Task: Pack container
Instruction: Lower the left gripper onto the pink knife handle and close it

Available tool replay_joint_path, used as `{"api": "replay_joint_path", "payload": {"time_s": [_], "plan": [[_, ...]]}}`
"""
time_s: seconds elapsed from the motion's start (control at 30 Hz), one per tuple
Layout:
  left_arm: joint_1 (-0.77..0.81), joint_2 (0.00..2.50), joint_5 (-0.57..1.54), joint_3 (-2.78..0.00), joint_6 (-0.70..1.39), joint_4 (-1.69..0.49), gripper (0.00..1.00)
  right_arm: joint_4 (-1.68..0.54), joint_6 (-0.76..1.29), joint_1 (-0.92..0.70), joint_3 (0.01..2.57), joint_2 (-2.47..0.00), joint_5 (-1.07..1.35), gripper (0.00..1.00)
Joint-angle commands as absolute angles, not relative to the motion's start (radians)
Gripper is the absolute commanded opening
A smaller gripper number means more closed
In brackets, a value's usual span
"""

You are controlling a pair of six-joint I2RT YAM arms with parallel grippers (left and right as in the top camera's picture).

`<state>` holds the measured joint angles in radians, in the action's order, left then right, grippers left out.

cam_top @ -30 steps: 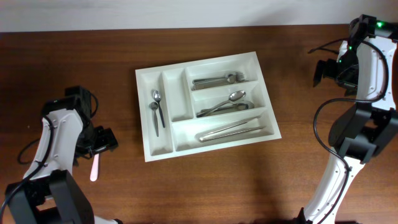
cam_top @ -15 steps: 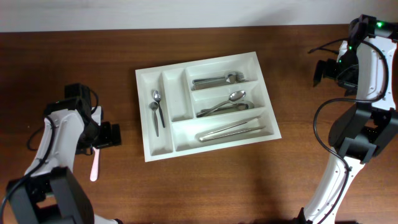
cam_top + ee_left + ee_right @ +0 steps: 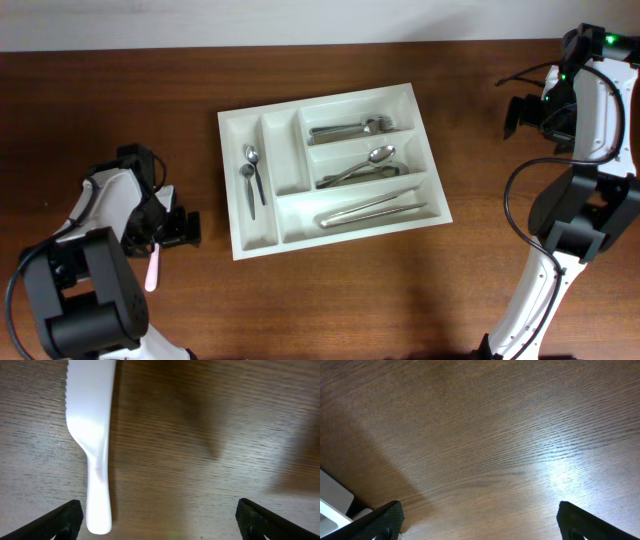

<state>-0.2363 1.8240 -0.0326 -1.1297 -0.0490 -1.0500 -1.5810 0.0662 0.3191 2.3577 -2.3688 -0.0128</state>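
Container: the white tray (image 3: 284,155) lies flat near the middle of the table (image 3: 420,300), turned a little off square. Its two narrow upright compartments are on its 9 o'clock side and its three long ones on its 3 o'clock side.
Outer narrow compartment: two small spoons (image 3: 252,172) lie side by side, bowls toward 12 o'clock.
Long compartment at 12 o'clock: metal cutlery (image 3: 350,128) lies lengthwise, heads toward 3 o'clock; the kind is too small to tell.
Middle long compartment: a large spoon (image 3: 372,158) lies with other metal pieces, bowl toward 3 o'clock.
Long compartment at 6 o'clock: long metal pieces (image 3: 372,209) lie lengthwise, close together.
Left gripper: the left gripper (image 3: 185,228) sits low over the table at about 8 o'clock from the container, apart from it. Its jaws are wide apart with nothing between the pads.
Plastic knife: a pale plastic knife (image 3: 95,435) lies flat on the wood at 7 o'clock from the left gripper. In the left wrist view its serrated blade points away and its handle end lies just beside one fingertip, not touching it.
Right gripper: the right gripper (image 3: 515,115) is at about 3 o'clock from the container, well apart from it. Its jaws are spread wide over bare wood and hold nothing.
Right wrist view: a white corner of the container shows at the 8 o'clock edge.
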Motion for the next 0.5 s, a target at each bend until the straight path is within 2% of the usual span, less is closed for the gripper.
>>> {"api": "replay_joint_path", "payload": {"time_s": [0.0, 0.47], "plan": [[-0.266, 1.835, -0.026, -1.109, -0.098, -1.04, 1.0, -1.581, 0.059, 0.315, 2.354, -2.364, -0.007, 0.99], [-0.313, 1.835, -0.075, -1.096, -0.13, -1.017, 1.0, -1.58, 0.059, 0.315, 2.354, -2.364, -0.007, 0.99]]}}
